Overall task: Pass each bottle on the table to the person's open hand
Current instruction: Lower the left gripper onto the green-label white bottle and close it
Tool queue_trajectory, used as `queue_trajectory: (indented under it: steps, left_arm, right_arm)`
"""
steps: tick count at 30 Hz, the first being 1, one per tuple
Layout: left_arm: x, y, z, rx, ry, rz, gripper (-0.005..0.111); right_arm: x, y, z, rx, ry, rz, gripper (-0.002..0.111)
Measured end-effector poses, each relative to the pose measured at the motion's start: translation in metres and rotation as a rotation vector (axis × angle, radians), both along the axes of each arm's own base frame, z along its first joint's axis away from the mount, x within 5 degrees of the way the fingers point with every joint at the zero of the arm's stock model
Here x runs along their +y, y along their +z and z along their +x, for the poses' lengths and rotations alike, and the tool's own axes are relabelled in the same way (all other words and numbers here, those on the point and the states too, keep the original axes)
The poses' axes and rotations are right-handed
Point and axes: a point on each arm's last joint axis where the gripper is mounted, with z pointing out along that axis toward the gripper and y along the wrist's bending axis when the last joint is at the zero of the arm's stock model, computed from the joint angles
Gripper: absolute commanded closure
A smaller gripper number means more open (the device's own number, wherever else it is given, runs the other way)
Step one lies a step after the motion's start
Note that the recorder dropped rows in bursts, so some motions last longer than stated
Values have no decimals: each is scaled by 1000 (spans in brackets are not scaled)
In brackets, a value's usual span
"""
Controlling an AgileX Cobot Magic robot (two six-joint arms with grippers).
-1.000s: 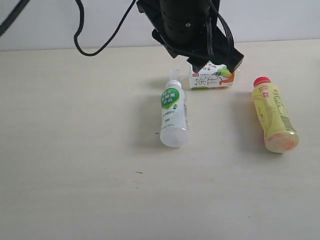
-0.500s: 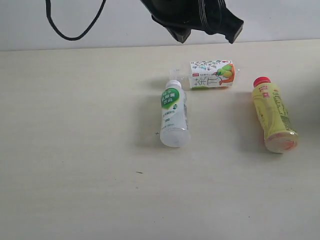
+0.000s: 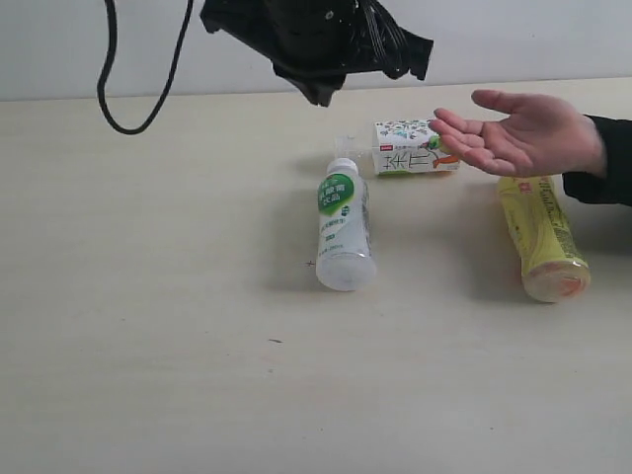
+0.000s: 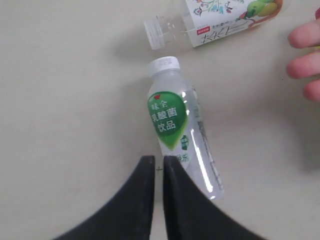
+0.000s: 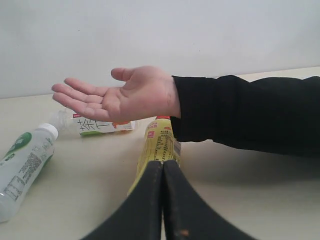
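On the pale beige counter (image 3: pixel 148 346) the cloudy white plastic bottle with green label (image 3: pixel 343 222) lies flat, near the person's open hand (image 3: pixel 513 138). The left tool (image 4: pixel 159 161) hangs over its base end, almost pressed together and empty; I think it should spread first, then come down across the label.

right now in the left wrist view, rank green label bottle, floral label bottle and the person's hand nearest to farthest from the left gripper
1. green-label bottle, lying right by the left gripper.
2. floral-label bottle, past the first bottle's cap.
3. person's hand, farthest, only fingers showing at the frame's edge.
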Motion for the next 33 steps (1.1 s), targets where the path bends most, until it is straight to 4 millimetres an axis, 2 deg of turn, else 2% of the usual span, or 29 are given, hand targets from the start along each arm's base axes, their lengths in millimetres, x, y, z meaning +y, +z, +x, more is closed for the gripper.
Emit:
queue_trajectory:
  steps: [4, 5, 8, 18, 29, 33]
  left_arm:
    - [-11, -27, 12, 35, 3, -38, 40]
    - [-13, -33, 15, 38, 4, -38, 25]
    - [-18, -54, 20, 63, 37, -23, 2]
    - [-29, -124, 31, 127, 72, 69, 2]
    - [-37, -159, 36, 144, 95, 54, 2]
    - [-37, -170, 37, 157, 97, 68, 9]
  right_arm:
    - [0, 0, 0, 0, 0, 0, 108]
    - [0, 0, 0, 0, 0, 0, 108]
    - [0, 0, 0, 0, 0, 0, 108]
    - [0, 0, 0, 0, 0, 2, 108]
    - [0, 0, 0, 0, 0, 2, 108]
    - [0, 0, 0, 0, 0, 2, 108]
